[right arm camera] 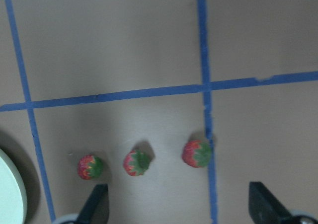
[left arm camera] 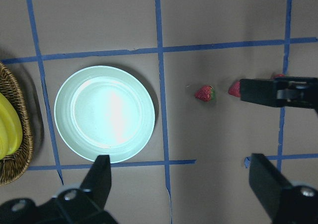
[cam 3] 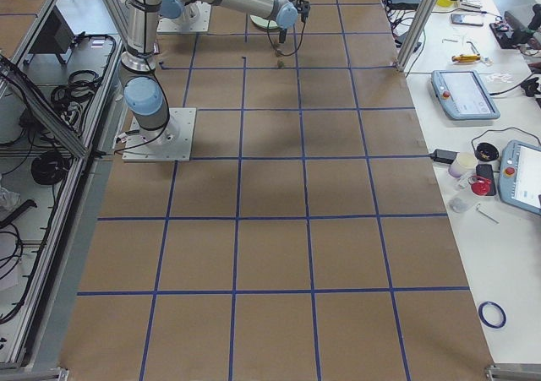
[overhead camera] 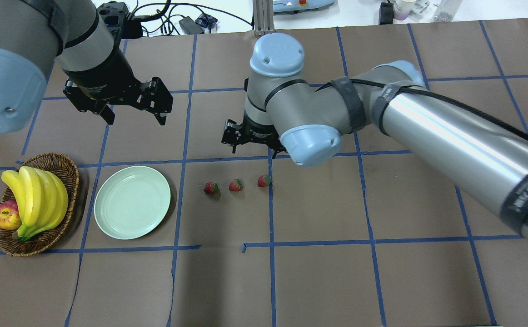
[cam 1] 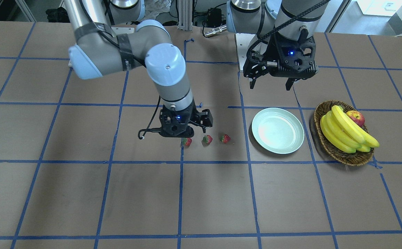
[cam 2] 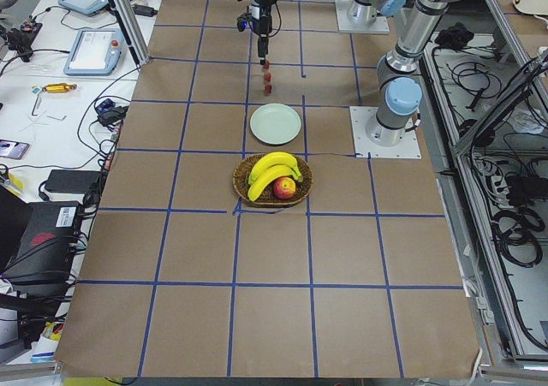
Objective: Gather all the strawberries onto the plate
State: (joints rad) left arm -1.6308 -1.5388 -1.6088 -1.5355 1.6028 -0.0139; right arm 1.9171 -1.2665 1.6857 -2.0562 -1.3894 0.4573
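3 strawberries (overhead camera: 236, 185) in a row near plate (overhead camera: 132, 202)

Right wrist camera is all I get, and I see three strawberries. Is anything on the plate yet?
Observer: No, the plate is bare; the strawberries all lie on the table beside it.
Operator: Where's the other arm?
Observer: The left gripper hangs open near the plate, holding nothing.
Operator: Any other food?
Observer: Yes, a wicker basket with bananas and an apple sits on the plate's far side from the berries.
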